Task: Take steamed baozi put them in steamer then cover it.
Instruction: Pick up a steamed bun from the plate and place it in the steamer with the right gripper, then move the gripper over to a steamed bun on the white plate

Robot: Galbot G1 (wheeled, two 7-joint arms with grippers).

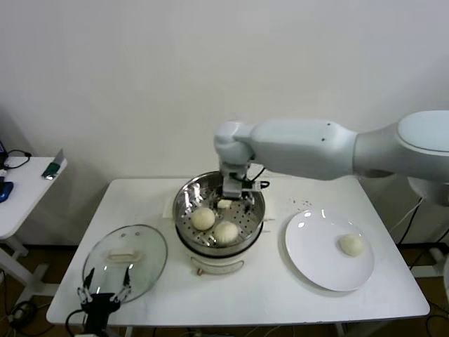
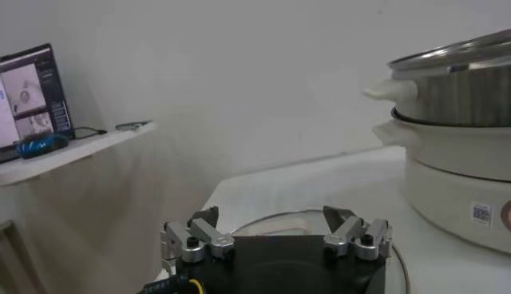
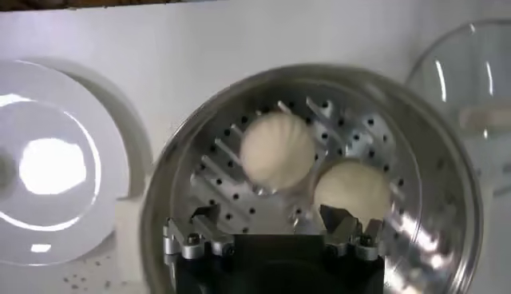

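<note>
The steamer (image 1: 219,214) stands mid-table, uncovered, with three cream-white baozi (image 1: 203,218) (image 1: 226,232) on its perforated tray. The third shows as a small pale patch just under my right gripper (image 1: 235,193), which hangs over the far side of the pot. In the right wrist view this gripper (image 3: 270,214) is open and empty above the third baozi, which it hides, with the other two baozi (image 3: 278,150) (image 3: 351,190) just beyond its fingertips. One baozi (image 1: 351,244) lies on the white plate (image 1: 316,263). My left gripper (image 1: 104,291) is open at the front left edge, by the glass lid (image 1: 125,256).
The plate sits right of the steamer and shows in the right wrist view (image 3: 48,168). The lid lies flat to the steamer's left and shows in the left wrist view (image 2: 255,226) under the left gripper (image 2: 271,214). A side table (image 1: 21,182) stands far left.
</note>
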